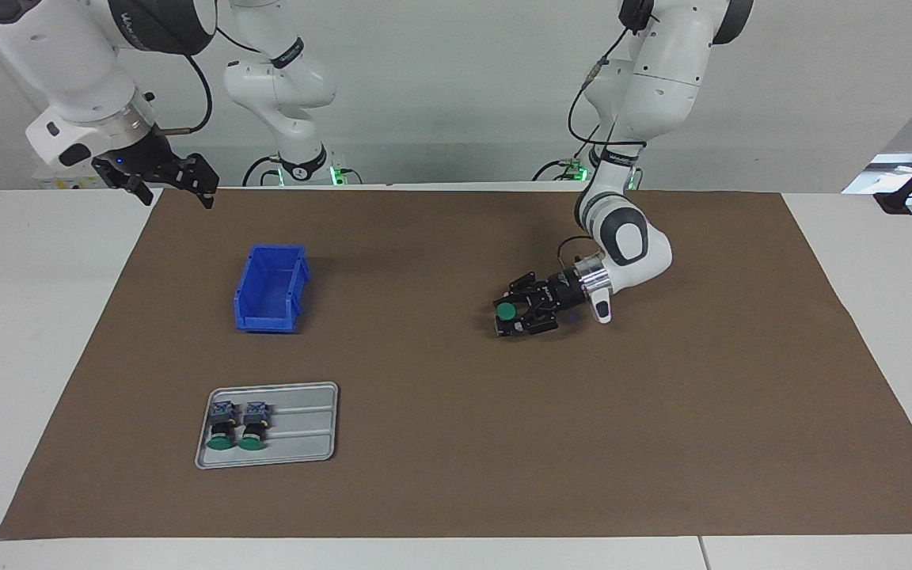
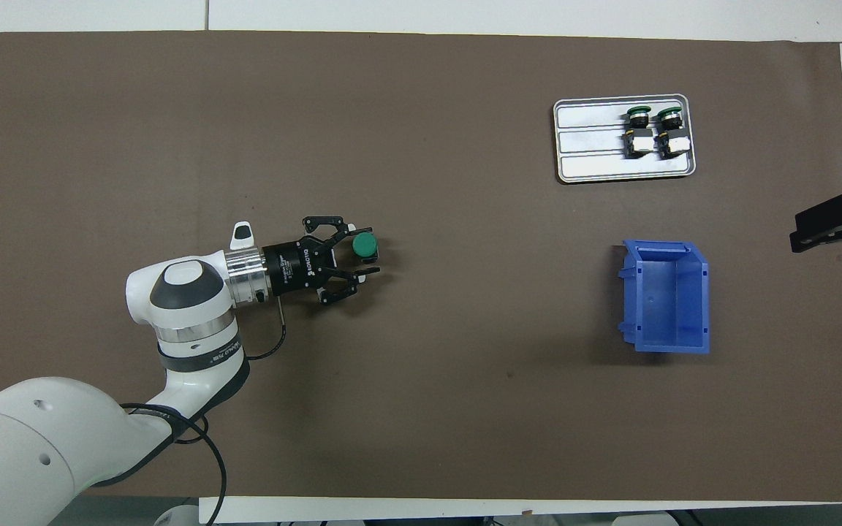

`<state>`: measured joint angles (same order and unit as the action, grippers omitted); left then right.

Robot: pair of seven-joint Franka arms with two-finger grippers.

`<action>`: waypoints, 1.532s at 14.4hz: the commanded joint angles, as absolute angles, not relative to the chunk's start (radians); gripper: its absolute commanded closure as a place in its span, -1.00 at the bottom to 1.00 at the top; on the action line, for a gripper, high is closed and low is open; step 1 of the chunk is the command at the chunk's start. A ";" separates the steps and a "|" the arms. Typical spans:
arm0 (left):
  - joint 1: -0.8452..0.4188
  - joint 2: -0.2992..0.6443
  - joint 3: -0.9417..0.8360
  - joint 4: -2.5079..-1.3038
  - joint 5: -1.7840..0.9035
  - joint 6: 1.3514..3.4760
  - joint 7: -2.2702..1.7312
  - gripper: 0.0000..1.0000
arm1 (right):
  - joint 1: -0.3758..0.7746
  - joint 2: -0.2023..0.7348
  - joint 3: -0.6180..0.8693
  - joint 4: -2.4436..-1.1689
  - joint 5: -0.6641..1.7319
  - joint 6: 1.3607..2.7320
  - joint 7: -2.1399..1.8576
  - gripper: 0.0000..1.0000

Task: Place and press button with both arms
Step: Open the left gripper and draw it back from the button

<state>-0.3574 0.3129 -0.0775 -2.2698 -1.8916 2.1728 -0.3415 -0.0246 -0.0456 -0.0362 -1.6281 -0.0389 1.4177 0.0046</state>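
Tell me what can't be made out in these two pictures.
- Green-capped push-button at the left tool: its body is mostly hidden in both views, so held or released is unclear.
- Right tool: cut off by the overhead view's edge.
- Blue plastic bin: floor partly hidden by its wall, facing view.

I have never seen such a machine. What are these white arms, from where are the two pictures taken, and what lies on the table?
These are two robot arms, each ending in a two-finger pincer. One picture faces them from across the table; the other looks down from above them. The left pincer is low over the brown mat, its fingers around a green-capped button; whether the button is held or released is unclear. The right pincer waits, open, at the table's edge. A blue bin stands empty; a grey tray holds two more buttons.
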 commanded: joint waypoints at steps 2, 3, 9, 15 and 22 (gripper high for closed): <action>-0.371 0.276 -0.072 -2.275 -1.913 2.216 -0.390 -1.00 | -0.028 -0.064 -0.037 -1.654 -0.040 1.433 -0.012 -0.98; -0.371 0.269 -0.074 -2.264 -1.911 2.241 -0.405 -1.00 | -0.028 -0.064 -0.037 -1.654 -0.038 1.431 -0.011 -0.98; -0.414 0.200 -0.071 -2.266 -1.891 2.336 -0.440 -1.00 | -0.028 -0.064 -0.037 -1.654 -0.040 1.433 -0.012 -0.98; -0.422 0.134 -0.069 -2.276 -1.761 2.396 -0.563 -1.00 | -0.028 -0.064 -0.037 -1.654 -0.040 1.433 -0.011 -0.98; -0.411 0.038 -0.066 -2.266 -1.389 2.428 -0.834 -1.00 | -0.028 -0.064 -0.037 -1.654 -0.038 1.433 -0.011 -0.98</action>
